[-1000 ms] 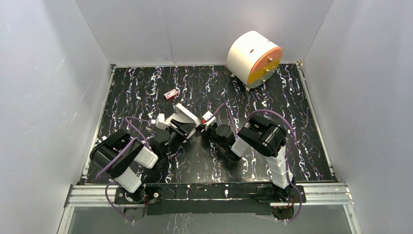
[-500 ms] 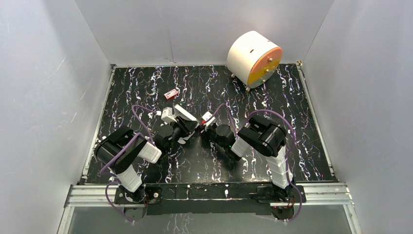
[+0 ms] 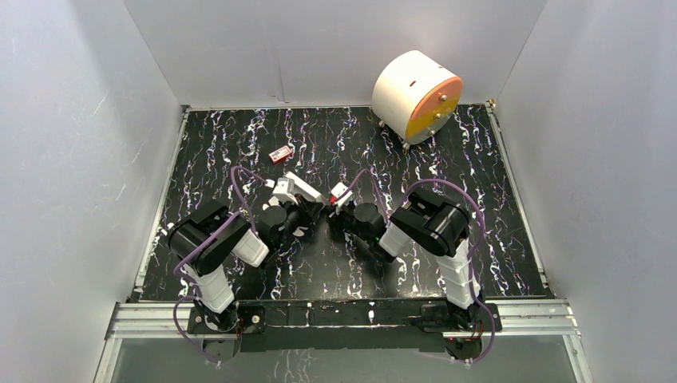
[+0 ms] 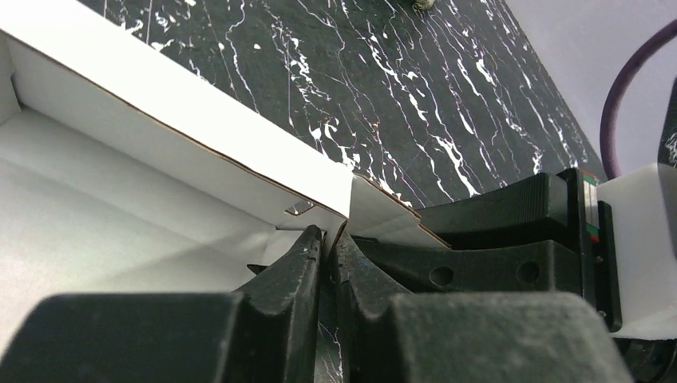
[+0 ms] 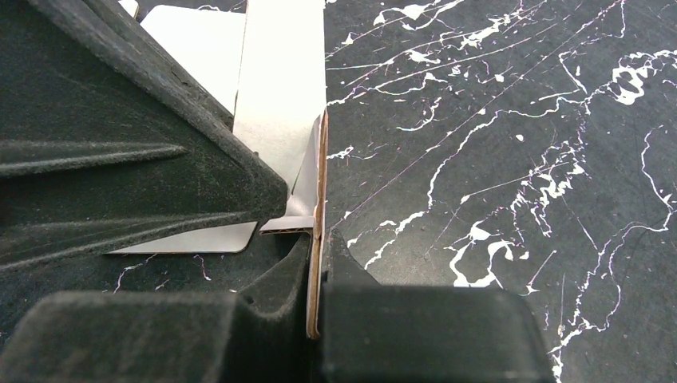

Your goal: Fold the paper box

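Left gripper [image 4: 329, 243] jaws nearly together, nipping a wall edge of the paper box [image 4: 184, 136]; right gripper [image 5: 318, 247] jaws pinch a flap edge-on.

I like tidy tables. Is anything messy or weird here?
Nothing looks spilled or torn. A tiny red item lies loose on the table, just beyond the half-folded paper box, and a big white drum sits at the back.

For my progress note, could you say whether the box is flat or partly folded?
Partly folded: the box has a wall raised along a crease, with its inside open to view.
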